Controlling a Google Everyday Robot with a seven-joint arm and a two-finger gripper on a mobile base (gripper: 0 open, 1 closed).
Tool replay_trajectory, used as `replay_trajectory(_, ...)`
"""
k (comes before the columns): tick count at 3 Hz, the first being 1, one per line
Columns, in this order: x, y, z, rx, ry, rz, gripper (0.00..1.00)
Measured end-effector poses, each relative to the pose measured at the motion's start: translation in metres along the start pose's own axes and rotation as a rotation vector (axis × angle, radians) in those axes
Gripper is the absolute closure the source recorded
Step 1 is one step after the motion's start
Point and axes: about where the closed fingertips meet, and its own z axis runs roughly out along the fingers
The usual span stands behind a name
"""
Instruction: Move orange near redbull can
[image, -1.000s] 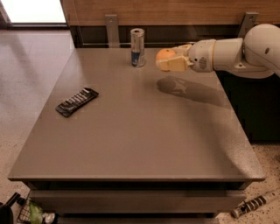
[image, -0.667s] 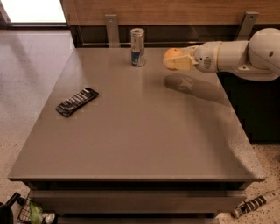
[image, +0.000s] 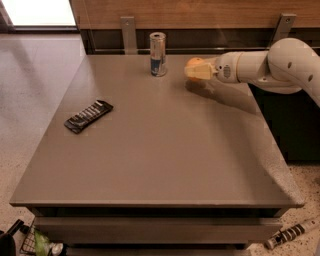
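The gripper (image: 192, 72) is sitting in the upper middle of the frame, at the end of a smooth white arm (image: 280, 65) that is reaching in from the right. Its pale yellow fingers are squeezing around the orange (image: 195, 61), with the fruit peeking out above, below and to the left of them. The orange is hanging a little above the table (image: 160, 160), with a dark shadow (image: 202, 88) lying under it. The redbull can (image: 158, 54) is standing up straight just to the left, near but not touching. The orange is looking round and firm, with matte skin. I think it is a bit heavy and would roll if dropped, so holding it across its fat middle seems best. The can is tall, thin and shiny, and I think a bump could tip it. The table is flat, gray and smooth. A flat black snack bar wrapper (image: 88, 116) is lying far off at the left.
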Motion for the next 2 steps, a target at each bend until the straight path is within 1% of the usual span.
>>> replay_trajectory(1,0.007,0.002,0.024,0.019,0.016,0.013,1.0)
replay_trajectory(2,0.014,0.01,0.042,0.031,0.019,0.007,1.0)
